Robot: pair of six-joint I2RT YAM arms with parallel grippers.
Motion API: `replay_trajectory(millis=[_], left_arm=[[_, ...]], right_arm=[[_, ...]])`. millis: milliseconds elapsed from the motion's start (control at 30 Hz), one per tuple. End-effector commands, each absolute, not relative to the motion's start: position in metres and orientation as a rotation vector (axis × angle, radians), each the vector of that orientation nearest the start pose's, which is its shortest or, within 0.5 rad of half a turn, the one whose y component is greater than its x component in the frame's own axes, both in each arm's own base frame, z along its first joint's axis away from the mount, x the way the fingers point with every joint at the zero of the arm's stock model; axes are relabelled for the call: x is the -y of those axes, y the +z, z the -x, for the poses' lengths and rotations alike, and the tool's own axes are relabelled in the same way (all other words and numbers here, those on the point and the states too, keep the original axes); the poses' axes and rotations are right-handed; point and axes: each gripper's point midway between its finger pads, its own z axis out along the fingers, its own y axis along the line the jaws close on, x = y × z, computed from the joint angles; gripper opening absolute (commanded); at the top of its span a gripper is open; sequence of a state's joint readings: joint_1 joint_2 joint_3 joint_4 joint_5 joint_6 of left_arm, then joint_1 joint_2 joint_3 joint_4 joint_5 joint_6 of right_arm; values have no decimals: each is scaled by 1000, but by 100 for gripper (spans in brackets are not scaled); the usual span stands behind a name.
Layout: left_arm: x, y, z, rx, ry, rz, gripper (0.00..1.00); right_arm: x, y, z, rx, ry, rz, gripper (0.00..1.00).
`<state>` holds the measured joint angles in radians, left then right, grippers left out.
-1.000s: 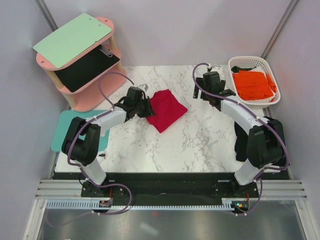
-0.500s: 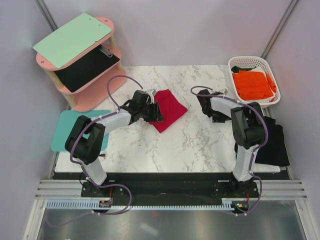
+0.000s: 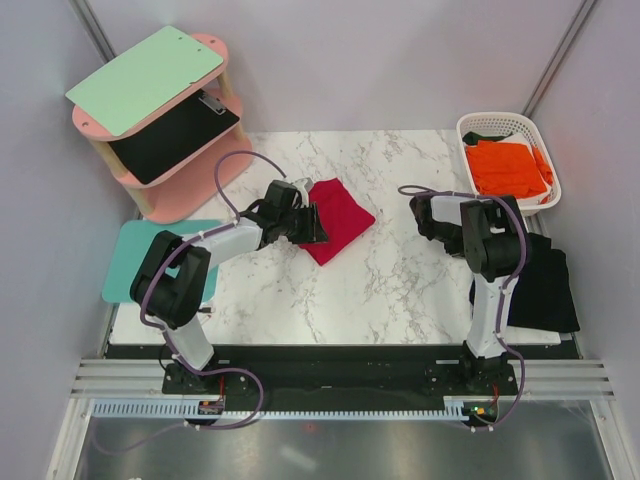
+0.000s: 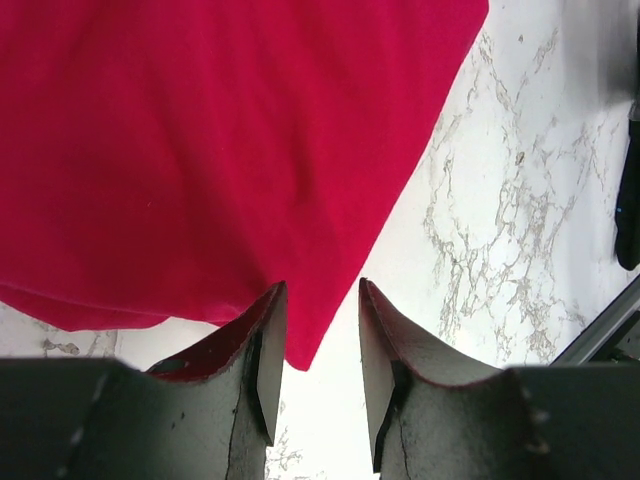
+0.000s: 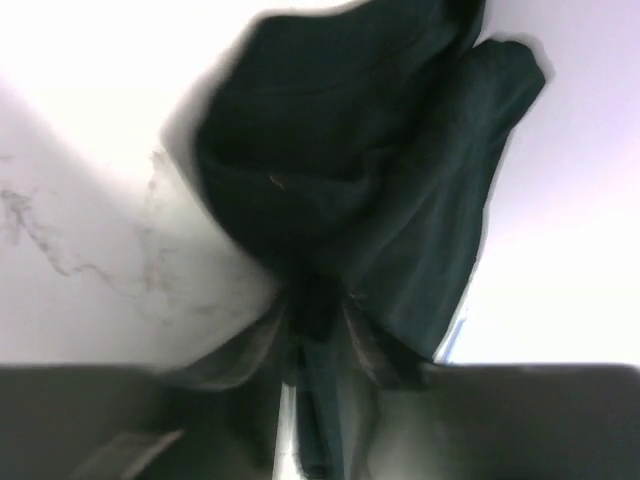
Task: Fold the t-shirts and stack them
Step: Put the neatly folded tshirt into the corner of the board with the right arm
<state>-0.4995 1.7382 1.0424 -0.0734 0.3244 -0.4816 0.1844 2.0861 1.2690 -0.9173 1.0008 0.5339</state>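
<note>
1. There are several shirts. One red shirt (image 3: 340,215) lies flat on the marble table (image 3: 400,290), left of centre. One orange shirt (image 3: 508,168) sits folded in the white basket (image 3: 470,125) at the far right corner. One black shirt (image 3: 545,290) is draped at the table's right edge.
2. The left gripper (image 4: 318,290) stands a narrow gap apart, with the red shirt's near corner reaching just into the gap, unpinched.
3. The right gripper (image 5: 318,310) has its fingers nearly together, with dark cloth (image 5: 340,170) bunched between them. That view is blurred.
4. Bare marble lies between the two grippers and along the near edge.
</note>
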Motion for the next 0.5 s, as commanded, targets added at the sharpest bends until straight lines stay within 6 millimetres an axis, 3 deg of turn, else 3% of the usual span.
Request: replay_trajectory(millis=[0,167,400,433,467], left_arm=[[276,104,-355,-2362,-848,-232,42],[269,102,-356,-2379,-794,-220,42],[258,110,-361,-2381,-711,-191,42],[257,110,-361,-2384,-704,-194,63],[254,113,-363,-2382,-678,-180,74]], right_arm=[[75,-13,-305,-2715,-1301,-320,3],[56,-29,-312,-2789,-1104,-298,0],[-5,-22,-340,-2763,-915,-149,0],[-25,-26,-340,-2780,-858,-109,0],[-38,-25,-347,-2775,-818,-91,0]])
